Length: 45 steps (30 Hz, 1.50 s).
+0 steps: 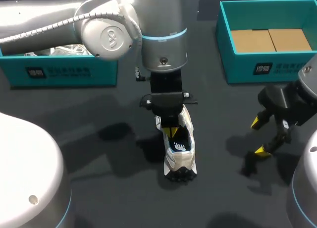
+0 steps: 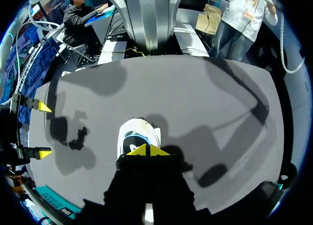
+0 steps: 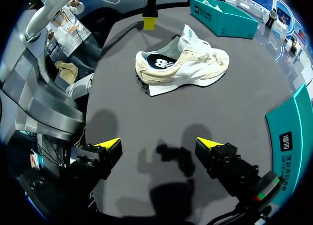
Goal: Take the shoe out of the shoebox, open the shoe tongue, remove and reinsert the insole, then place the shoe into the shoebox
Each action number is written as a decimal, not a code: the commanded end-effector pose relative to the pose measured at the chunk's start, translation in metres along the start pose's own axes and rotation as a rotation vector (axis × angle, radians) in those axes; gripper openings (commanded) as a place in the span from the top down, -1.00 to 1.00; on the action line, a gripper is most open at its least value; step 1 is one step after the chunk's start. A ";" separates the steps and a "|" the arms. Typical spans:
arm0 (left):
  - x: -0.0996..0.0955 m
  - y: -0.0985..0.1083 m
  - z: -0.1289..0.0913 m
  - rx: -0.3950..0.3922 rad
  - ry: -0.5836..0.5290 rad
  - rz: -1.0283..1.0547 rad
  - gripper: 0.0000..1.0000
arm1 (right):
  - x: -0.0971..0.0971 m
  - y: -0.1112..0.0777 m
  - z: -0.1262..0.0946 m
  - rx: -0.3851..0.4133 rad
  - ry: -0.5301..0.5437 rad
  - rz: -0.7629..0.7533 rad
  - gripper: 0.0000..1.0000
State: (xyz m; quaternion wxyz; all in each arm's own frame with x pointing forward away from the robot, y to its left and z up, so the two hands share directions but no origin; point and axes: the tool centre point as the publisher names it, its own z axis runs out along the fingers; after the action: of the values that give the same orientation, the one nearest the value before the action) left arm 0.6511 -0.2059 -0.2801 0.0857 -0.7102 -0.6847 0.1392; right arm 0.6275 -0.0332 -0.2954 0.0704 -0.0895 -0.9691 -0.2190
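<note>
A cream shoe (image 1: 184,159) sits on the dark table (image 1: 99,188), left claw (image 1: 171,133) pinched narrow over its opening, right claw (image 1: 258,136) spread wide nearby.

Counter (image 1: 104,188): I see one plain, dark grey matte top across all three views.
Light: from above, I judge; soft blurred shadows (image 1: 115,132) lie on the counter.

Robot lab / manipulation test cell. Evidence: 2 silver industrial arms, left arm (image 1: 99,32) and right arm (image 1: 304,91), mounted over 1 matte dark grey desk (image 1: 99,188). Staged setup on it: teal left shoebox (image 1: 59,72) and right shoebox (image 1: 267,67) at the back edge, 1 cream sneaker (image 1: 179,151) mid-desk.
</note>
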 end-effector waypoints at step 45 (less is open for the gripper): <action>0.000 0.034 0.092 -0.096 0.250 -0.034 1.00 | 0.002 -0.001 0.000 0.001 -0.005 0.001 -1.00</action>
State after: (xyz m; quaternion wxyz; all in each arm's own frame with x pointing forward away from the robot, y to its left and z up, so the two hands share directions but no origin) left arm 0.6578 -0.2121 -0.3637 0.1405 -0.7149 -0.6847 0.0194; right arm 0.6269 -0.0336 -0.2951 0.0700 -0.0897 -0.9690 -0.2191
